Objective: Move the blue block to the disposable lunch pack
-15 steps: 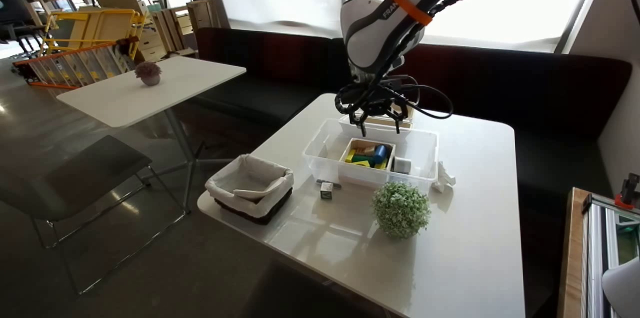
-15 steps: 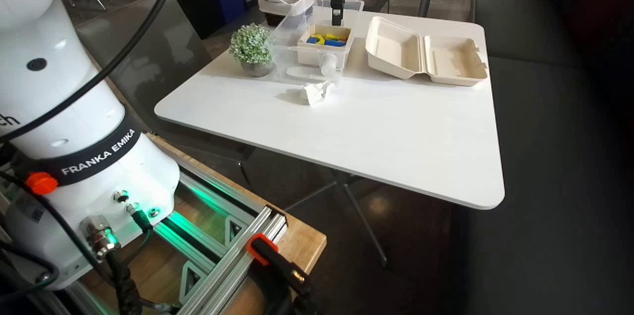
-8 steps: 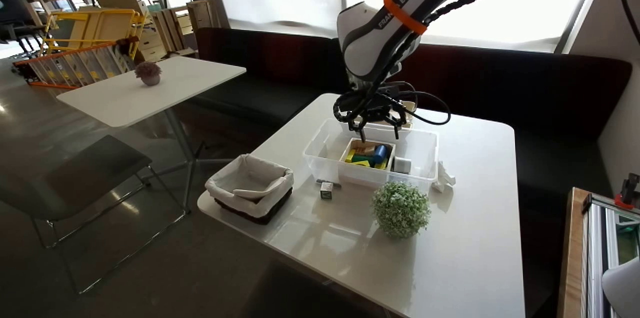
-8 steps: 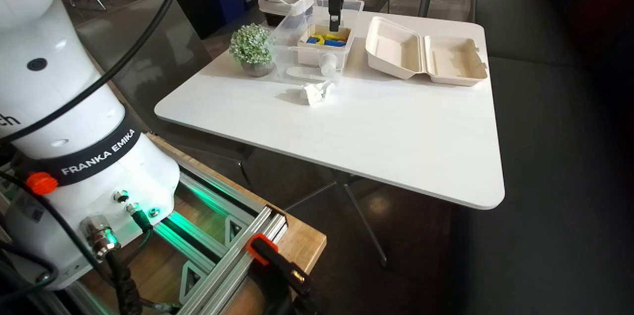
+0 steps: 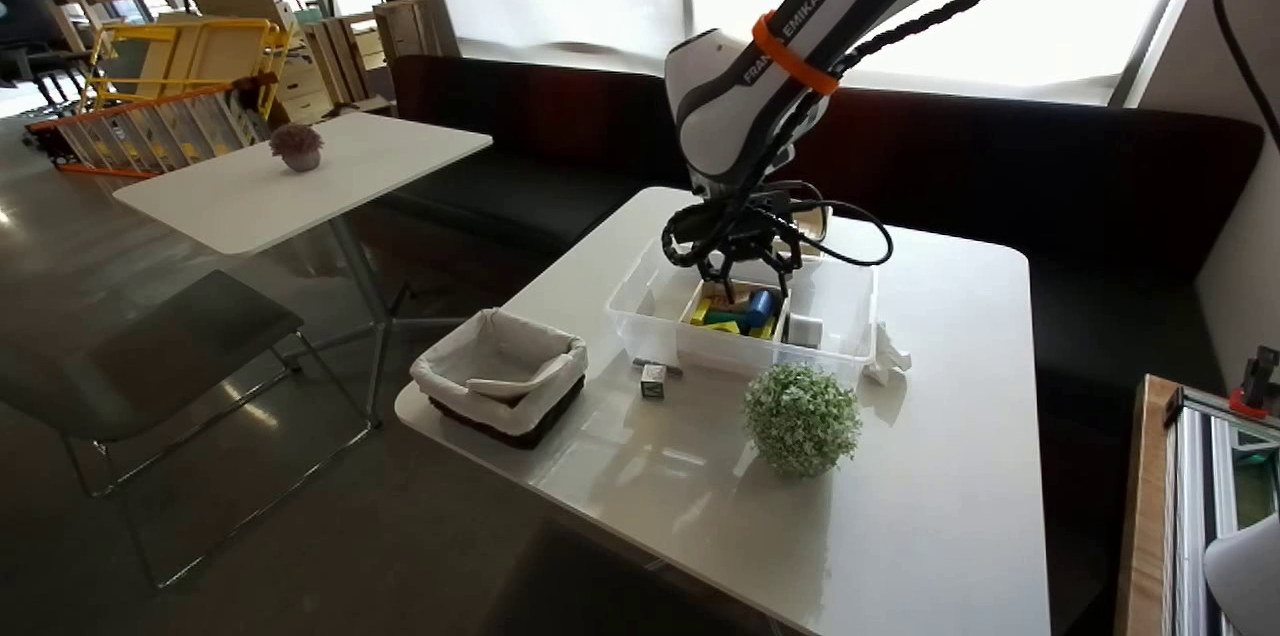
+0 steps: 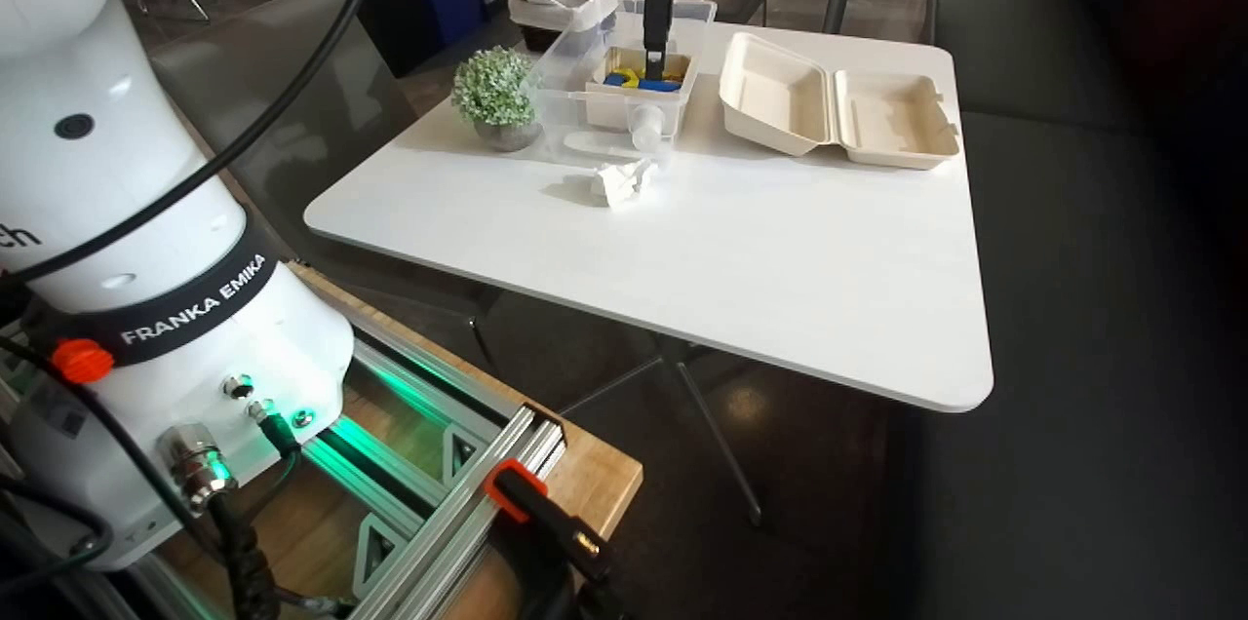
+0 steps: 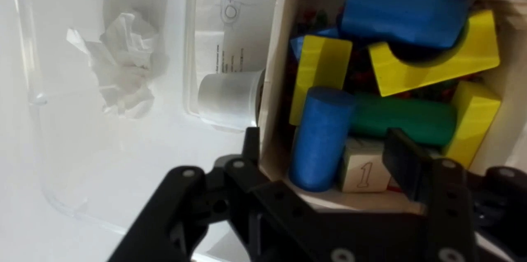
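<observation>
Beside the lunch pack (image 6: 868, 118), a tub (image 5: 720, 348) holds boxed blocks (image 7: 323, 140).

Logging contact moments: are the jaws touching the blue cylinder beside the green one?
Apart. The wrist view shows box wall between the blue cylinder and one jaw, a numbered cube between it and the other.

The arm (image 5: 715, 131) has rounded white shells and dark panels, with Franka Emika lettering partly hidden by an orange strap (image 5: 793, 56). A black band (image 6: 195, 310) repeats the name on the white base (image 6: 180, 398), beside an orange knob (image 6: 83, 361). The end effector (image 7: 323, 143) is black and angular, dotted with pale round screw heads (image 7: 342, 255).
</observation>
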Motion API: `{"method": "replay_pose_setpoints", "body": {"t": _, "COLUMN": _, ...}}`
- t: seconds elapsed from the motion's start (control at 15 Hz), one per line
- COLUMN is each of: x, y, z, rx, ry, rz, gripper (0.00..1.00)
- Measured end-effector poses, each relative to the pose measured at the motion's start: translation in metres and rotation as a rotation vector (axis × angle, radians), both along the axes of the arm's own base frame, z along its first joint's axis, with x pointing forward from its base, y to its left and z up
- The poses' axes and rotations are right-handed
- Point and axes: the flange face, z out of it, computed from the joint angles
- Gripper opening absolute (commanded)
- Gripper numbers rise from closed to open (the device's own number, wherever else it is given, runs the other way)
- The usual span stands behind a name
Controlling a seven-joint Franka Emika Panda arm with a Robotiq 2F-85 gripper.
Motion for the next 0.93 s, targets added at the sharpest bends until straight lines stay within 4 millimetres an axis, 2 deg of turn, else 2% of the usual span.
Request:
{"method": "replay_pose_setpoints", "body": {"t": 0.27, "x": 0.002, "y": 0.006, "z": -0.008, "rx": -0.001, "ry": 0.009, "rz": 0.011, "gripper": 0.66}}
{"method": "replay_pose_setpoints", "body": {"t": 0.33, "x": 0.003, "y": 0.007, "z": -0.009, "rx": -0.001, "ry": 0.010, "rz": 0.012, "gripper": 0.60}}
{"method": "replay_pose_setpoints", "body": {"t": 0.4, "x": 0.003, "y": 0.007, "z": -0.010, "rx": -0.002, "ry": 0.011, "rz": 0.012, "gripper": 0.62}}
{"method": "replay_pose_setpoints", "body": {"t": 0.47, "x": 0.003, "y": 0.007, "z": -0.011, "rx": -0.002, "ry": 0.011, "rz": 0.012, "gripper": 0.57}}
{"method": "replay_pose_setpoints", "body": {"t": 0.53, "x": 0.004, "y": 0.008, "z": -0.011, "rx": -0.002, "ry": 0.012, "rz": 0.012, "gripper": 0.57}}
{"method": "replay_pose_setpoints", "body": {"t": 0.8, "x": 0.004, "y": 0.008, "z": -0.014, "rx": -0.003, "ry": 0.016, "rz": 0.013, "gripper": 0.46}}
{"method": "replay_pose_setpoints", "body": {"t": 0.87, "x": 0.004, "y": 0.008, "z": -0.015, "rx": -0.003, "ry": 0.018, "rz": 0.013, "gripper": 0.49}}
{"method": "replay_pose_setpoints", "body": {"t": 0.93, "x": 0.004, "y": 0.008, "z": -0.016, "rx": -0.004, "ry": 0.019, "rz": 0.013, "gripper": 0.45}}
